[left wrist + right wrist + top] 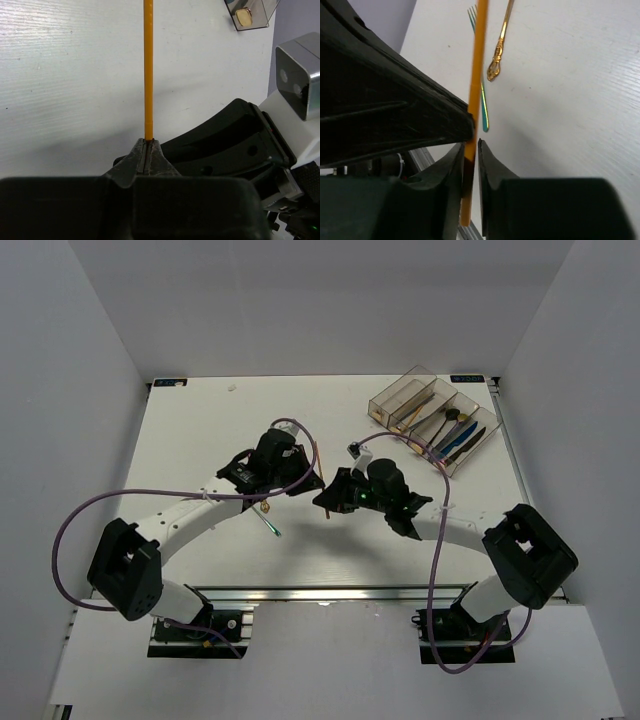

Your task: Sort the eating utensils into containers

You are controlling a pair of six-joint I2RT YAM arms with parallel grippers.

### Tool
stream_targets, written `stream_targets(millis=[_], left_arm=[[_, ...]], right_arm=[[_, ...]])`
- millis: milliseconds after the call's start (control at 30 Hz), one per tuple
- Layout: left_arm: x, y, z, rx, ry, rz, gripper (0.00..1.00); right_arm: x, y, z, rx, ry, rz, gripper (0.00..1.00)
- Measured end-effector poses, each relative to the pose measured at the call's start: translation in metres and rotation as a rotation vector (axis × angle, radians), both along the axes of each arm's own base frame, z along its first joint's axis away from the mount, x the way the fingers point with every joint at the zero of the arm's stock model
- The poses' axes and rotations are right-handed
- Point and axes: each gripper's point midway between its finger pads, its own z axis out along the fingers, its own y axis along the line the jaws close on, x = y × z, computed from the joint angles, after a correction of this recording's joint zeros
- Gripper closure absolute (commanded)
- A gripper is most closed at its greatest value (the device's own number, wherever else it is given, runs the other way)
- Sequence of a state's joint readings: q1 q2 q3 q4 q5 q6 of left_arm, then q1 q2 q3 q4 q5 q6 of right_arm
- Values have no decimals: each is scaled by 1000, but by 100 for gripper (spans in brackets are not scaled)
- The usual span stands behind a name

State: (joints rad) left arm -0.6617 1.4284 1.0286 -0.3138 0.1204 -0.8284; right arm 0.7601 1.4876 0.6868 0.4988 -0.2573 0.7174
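Note:
A thin orange chopstick sticks straight out of my left gripper, which is shut on its end above the table. My right gripper faces it and has the same chopstick between its fingers; the left finger touches it and a sliver of gap shows at the right finger. A gold fork and a silver-teal fork lie on the table below, seen again from above as the gold fork and teal fork. The containers stand at the far right with several utensils inside.
Both grippers meet over the table's middle, left gripper and right gripper nearly touching. Purple cables loop off both arms. White walls close in the table on three sides.

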Motion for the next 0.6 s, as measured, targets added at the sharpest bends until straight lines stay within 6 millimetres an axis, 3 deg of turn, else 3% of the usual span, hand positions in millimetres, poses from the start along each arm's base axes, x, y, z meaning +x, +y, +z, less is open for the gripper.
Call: stream_targets(millis=[33, 100, 133, 167, 267, 333, 433, 600], left_arm=[[0, 0, 0, 1, 0, 1, 98], [1, 2, 0, 11, -3, 2, 81], [2, 3, 1, 23, -7, 6, 68], [4, 5, 2, 40, -14, 15, 39], [11, 18, 12, 120, -37, 54, 6], [23, 31, 31, 187, -81, 123, 2], [43, 58, 69, 278, -182, 250, 2], [36, 121, 110, 435, -315, 407, 2]], right_arm=[[0, 1, 2, 6, 2, 0, 100], [1, 2, 2, 4, 1, -4, 100], [3, 3, 3, 6, 2, -8, 100], [4, 3, 4, 5, 0, -14, 100], [14, 1, 6, -7, -6, -53, 100], [27, -6, 6, -29, 3, -104, 100], [67, -28, 3, -77, 33, -228, 100], [168, -99, -7, -173, 91, -532, 100]])
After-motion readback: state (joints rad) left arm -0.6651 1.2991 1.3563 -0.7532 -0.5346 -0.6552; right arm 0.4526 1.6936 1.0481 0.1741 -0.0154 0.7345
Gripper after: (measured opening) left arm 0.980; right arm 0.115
